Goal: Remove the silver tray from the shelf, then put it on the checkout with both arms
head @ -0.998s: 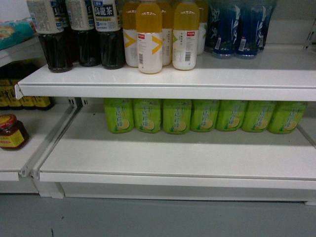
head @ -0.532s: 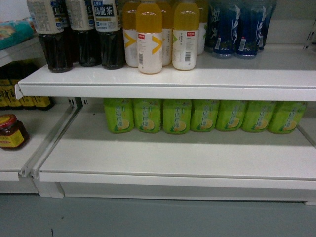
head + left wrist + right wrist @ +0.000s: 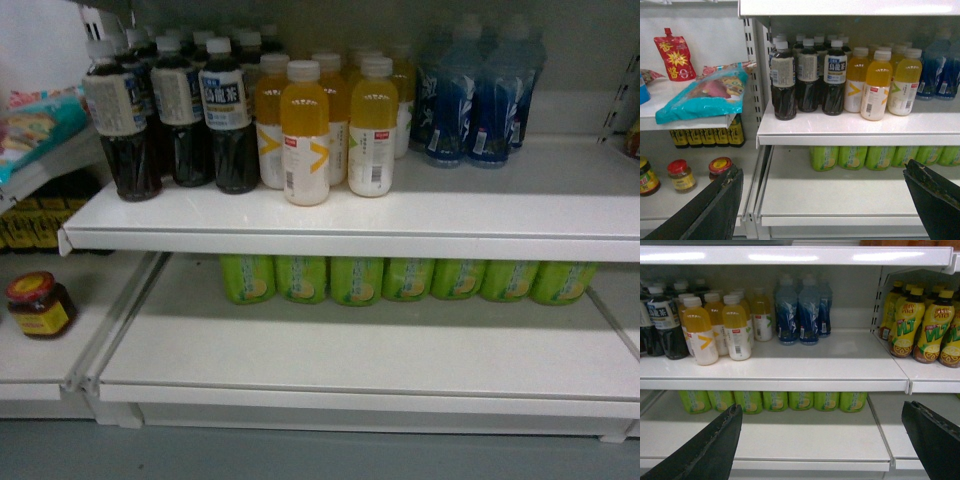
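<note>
Barely visible: silver tray. Both grippers spread wide, left gripper (image 3: 822, 200) and right gripper (image 3: 822, 440) holding nothing (fingers (image 3: 710, 210) at five and seven o'clock). Facing white shelf (image 3: 350, 228), dark tea bottles (image 3: 170, 120) at eleven o'clock.

A shop, most likely a small supermarket, is indicated. White metal shelf boards (image 3: 350, 225) on slotted uprights are stocked in rows with dark tea bottles (image 3: 225, 125), yellow juice bottles (image 3: 305, 135), blue water bottles (image 3: 475, 100) and green drink packs (image 3: 410, 280) (labels facing different ways). Red-lidded glass jars (image 3: 682, 175), a teal snack bag (image 3: 702, 97) and yellow lemon-tea bottles (image 3: 907, 327) are displayed in neighbouring bays.
</note>
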{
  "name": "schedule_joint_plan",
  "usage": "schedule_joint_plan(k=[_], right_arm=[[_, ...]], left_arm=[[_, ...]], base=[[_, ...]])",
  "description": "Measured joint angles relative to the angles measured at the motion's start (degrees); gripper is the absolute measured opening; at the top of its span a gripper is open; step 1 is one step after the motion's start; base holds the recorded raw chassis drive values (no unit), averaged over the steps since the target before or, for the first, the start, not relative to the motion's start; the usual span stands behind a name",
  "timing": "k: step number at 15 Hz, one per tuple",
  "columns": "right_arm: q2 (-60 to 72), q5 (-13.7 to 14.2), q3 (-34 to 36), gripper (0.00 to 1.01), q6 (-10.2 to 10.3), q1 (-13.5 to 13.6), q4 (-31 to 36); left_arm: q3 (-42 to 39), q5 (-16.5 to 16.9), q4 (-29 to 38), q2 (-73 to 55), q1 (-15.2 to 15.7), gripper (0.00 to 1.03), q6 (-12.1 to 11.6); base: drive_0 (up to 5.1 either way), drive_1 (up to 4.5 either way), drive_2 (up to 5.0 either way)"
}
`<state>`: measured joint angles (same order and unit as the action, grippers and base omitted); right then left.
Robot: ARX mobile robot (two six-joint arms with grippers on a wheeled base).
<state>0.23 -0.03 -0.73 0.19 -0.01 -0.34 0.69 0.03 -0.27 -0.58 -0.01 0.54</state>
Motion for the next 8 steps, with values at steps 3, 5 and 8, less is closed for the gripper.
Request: schedule_joint_plan(k=[3,5,8], right_arm=[[0.0,0.1,0.0,0.98,0.0,0.0,0.1],[0.0,0.0,0.0,0.98,0.0,0.0,0.0],[0.0,0.0,0.0,0.98,0.0,0.0,0.1]], left_arm=[[0.0,0.0,0.0,0.0,0.0,0.98,0.0],[0.0,-0.1,0.0,0.0,0.0,0.98,0.0],[0.0,-0.1,0.0,0.0,0.0,0.98,0.0]], base=[[0.0,0.0,0.0],[0.0,0.0,0.0],[0.0,0.0,0.0]])
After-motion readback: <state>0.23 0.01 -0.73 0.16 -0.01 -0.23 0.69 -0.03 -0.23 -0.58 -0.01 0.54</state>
